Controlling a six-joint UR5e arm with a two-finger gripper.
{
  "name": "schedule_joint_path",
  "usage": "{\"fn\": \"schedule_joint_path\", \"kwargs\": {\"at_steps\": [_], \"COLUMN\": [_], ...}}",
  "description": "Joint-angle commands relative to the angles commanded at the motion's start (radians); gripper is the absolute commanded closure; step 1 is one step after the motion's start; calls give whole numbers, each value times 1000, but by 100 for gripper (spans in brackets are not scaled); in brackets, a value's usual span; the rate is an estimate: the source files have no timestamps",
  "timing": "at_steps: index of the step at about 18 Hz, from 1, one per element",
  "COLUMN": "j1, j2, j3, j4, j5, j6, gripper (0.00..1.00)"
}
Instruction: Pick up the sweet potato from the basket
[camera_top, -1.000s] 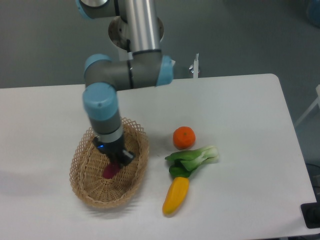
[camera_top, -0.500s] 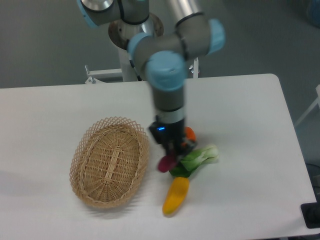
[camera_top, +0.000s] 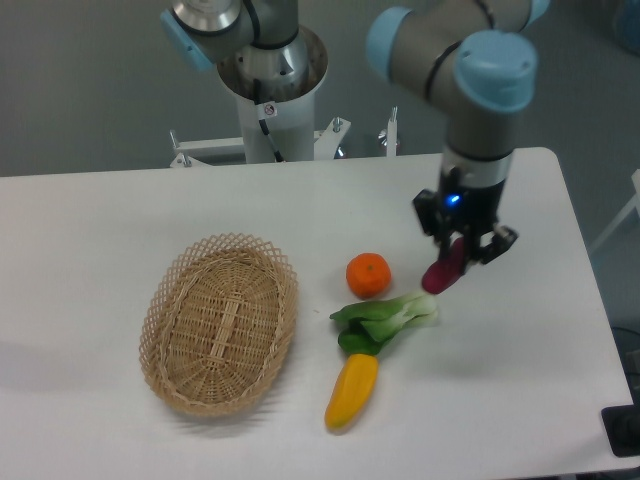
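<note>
The magenta-purple sweet potato hangs tilted in my gripper, which is shut on its upper end. I hold it above the white table, right of the orange fruit and just above the right tip of the green leafy vegetable. The tan wicker basket sits at the left of the table with nothing in it, well away from the gripper.
A round orange fruit, a green bok choy and a yellow-orange pepper lie in the middle of the table. The robot's base column stands behind the table's far edge.
My gripper lifted the sweet potato out of the basket and carried it right, past the orange and greens, to the table's right part. The basket now holds nothing.
</note>
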Motion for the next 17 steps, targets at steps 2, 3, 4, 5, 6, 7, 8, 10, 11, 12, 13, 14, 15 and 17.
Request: {"fn": "schedule_joint_path", "kwargs": {"at_steps": [2, 3, 4, 5, 6, 7, 8, 10, 11, 12, 13, 14, 15, 17], "j1": [5, 5, 5, 5, 5, 5, 5, 5, 5, 3, 3, 3, 3, 3], "j2": [0, 0, 0, 0, 0, 0, 0, 0, 0, 0, 0, 0, 0, 0], "j3": [0, 0, 0, 2, 5, 5, 6, 5, 5, 5, 5, 5, 5, 3], "j4": [2, 2, 2, 3, 3, 5, 6, 11, 11, 11, 11, 11, 11, 11], "j5": [-9, -9, -11, -11, -11, -11, -11, -12, -11, -11, -11, -11, -11, -11], "j6": [3, 3, 3, 5, 3, 3, 3, 5, 3, 3, 3, 3, 3, 3], "gripper": [68, 68, 68, 68, 68, 68, 68, 68, 68, 68, 68, 68, 68, 68]}}
